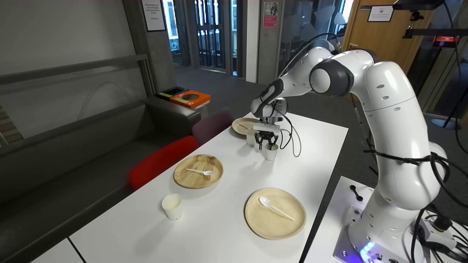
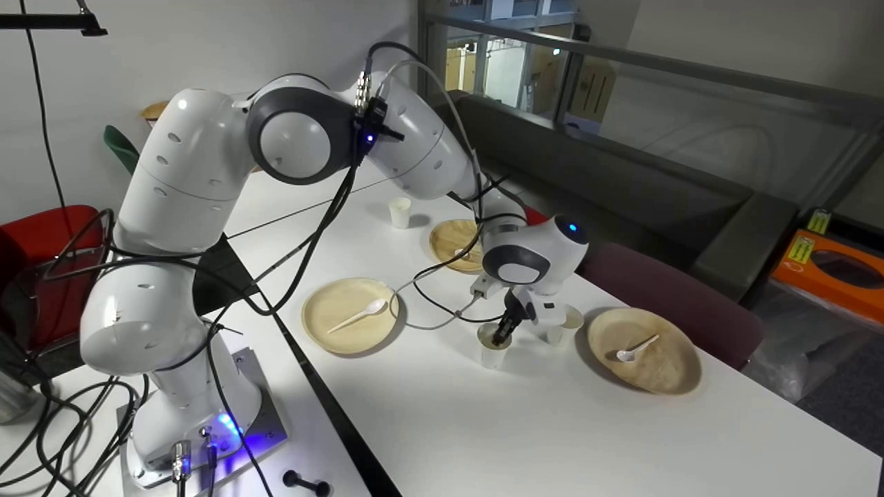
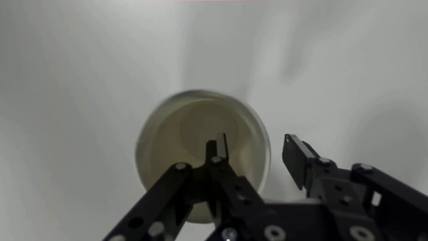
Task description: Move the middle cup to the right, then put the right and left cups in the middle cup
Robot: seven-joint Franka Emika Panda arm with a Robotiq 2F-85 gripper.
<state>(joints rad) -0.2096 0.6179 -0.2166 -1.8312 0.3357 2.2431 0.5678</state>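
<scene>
A black gripper (image 3: 253,140) stands spread, one finger inside a small tapering white cup (image 2: 493,356), the other outside. Between that cup and a round tan plate (image 2: 668,366) (bearing a white spoon (image 2: 626,356)) stands a second white cup (image 2: 570,330); well apart from it, a third white cup (image 1: 172,209).

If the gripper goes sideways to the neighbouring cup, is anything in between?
Yes, the wall of the straddled cup: the open gripper has one finger inside it, the other outside, so lifting first seems safer. No separate thing shows between the gripper and the neighbouring cup.
</scene>
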